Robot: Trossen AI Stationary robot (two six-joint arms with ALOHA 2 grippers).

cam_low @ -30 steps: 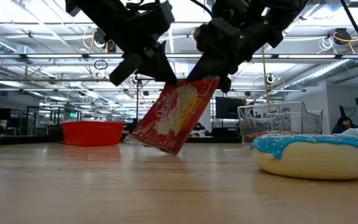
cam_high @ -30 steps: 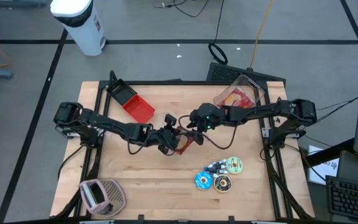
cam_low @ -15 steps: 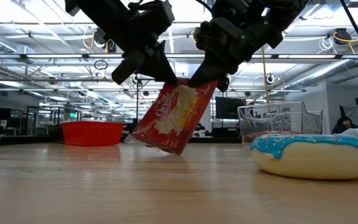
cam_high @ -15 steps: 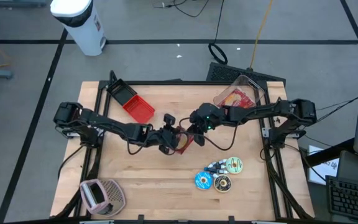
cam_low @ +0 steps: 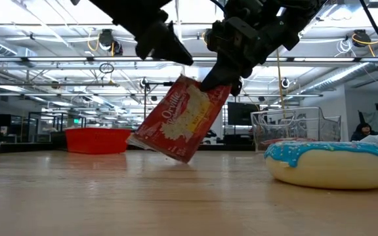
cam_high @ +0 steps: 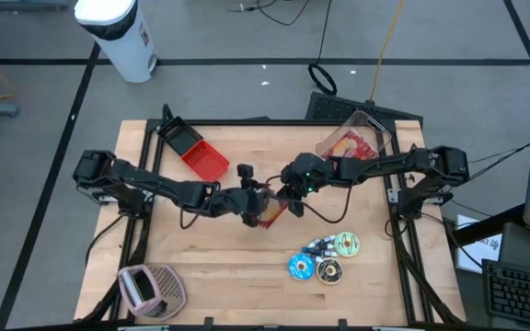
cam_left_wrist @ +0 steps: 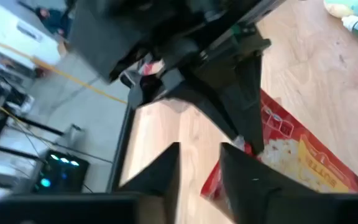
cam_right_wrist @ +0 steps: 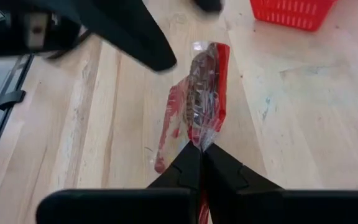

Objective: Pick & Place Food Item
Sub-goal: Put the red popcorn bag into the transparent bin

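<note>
The right gripper (cam_low: 216, 80) is pinching the top edge of the red plastic popcorn bag (cam_low: 176, 119), its fingers pressed together on the crimped seam. The low view is showing the bag hanging tilted, its lower corner resting on the pale wooden desk (cam_low: 176, 196). The left gripper (cam_low: 169, 49) is standing just above and beside the bag's upper corner, clear of it, its fingers parted a little.

From above, the bag (cam_high: 271, 212) is sitting near the desk's (cam_high: 219, 267) centre, mostly covered by the two grippers (cam_high: 259, 204) (cam_high: 288, 198) meeting over it; the tilt and the touch on the desk are not showing there. The high view alone is giving the layout: a red mesh plastic basket (cam_high: 196, 154) at about 11 o'clock from the bag, a clear wire-framed bin (cam_high: 355, 140) holding red packets at 2 o'clock, a cluster of toy doughnuts (cam_high: 325, 257) at 5 o'clock, and a pink-and-grey basket (cam_high: 150, 287) at 7 o'clock.

The right wrist view is looking straight down the bag's (cam_right_wrist: 199, 93) thin edge, with the closed fingertips (cam_right_wrist: 202, 158) clamping its end. The left wrist view is catching the printed face of the bag (cam_left_wrist: 303, 155) beyond its own slightly spread fingers (cam_left_wrist: 160, 177); blurred dark arm parts, the desk and the floor are also showing there. In the low view a blue-iced doughnut (cam_low: 330, 164) is filling the near right, just inside the frame.
</note>
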